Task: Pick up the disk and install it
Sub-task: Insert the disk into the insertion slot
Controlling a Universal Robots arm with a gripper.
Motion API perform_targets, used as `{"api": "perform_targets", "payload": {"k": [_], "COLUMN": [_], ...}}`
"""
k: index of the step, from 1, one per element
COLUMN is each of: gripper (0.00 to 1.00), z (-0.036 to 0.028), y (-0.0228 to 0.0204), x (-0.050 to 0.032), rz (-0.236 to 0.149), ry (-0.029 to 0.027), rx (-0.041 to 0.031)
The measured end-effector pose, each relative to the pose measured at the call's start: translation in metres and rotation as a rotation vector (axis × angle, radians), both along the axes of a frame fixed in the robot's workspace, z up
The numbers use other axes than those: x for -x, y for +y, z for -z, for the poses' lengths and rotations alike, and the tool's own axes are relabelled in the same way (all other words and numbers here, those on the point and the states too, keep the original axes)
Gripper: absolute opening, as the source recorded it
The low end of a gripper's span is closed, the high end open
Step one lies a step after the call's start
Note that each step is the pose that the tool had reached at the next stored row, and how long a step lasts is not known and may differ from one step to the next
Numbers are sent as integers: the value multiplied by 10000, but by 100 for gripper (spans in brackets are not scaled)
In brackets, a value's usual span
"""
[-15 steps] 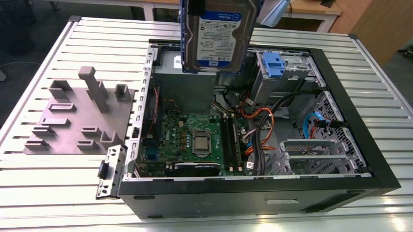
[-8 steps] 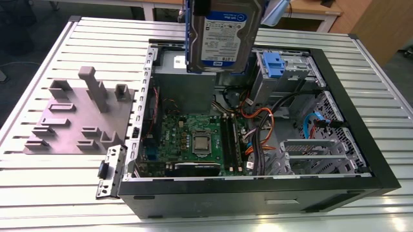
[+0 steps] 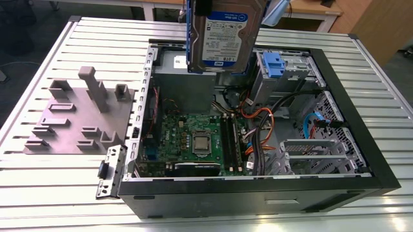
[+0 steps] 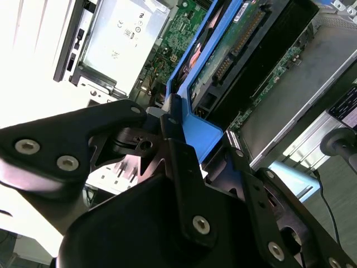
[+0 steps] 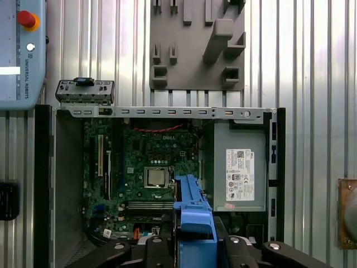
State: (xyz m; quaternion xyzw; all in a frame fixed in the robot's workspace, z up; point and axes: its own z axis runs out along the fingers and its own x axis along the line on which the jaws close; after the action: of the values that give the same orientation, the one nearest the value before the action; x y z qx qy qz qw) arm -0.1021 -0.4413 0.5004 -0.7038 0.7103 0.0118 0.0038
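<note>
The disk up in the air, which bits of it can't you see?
Exterior view: the disk has its top cut off by the upper edge.
First wrist view: its label is hidden; just the blue frame edge faces the camera.
Second wrist view: the gripper covers the frame's near end.

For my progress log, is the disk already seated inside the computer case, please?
No, the exterior view shows the disk hanging upright above the open computer case; the second wrist view shows the gripper clamping it.

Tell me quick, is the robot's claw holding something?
Gripper: closed on the hard drive, held upright above the open computer case.
</note>
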Motion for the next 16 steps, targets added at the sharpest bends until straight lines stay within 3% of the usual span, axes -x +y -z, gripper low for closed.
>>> {"api": "perform_targets", "payload": {"k": [11,16], "gripper": [36,36], "z": [0,5], "y": [-1,-44], "x": [-2,-2], "rz": [0,0], "ry": [0,0], "rx": [0,-1]}}
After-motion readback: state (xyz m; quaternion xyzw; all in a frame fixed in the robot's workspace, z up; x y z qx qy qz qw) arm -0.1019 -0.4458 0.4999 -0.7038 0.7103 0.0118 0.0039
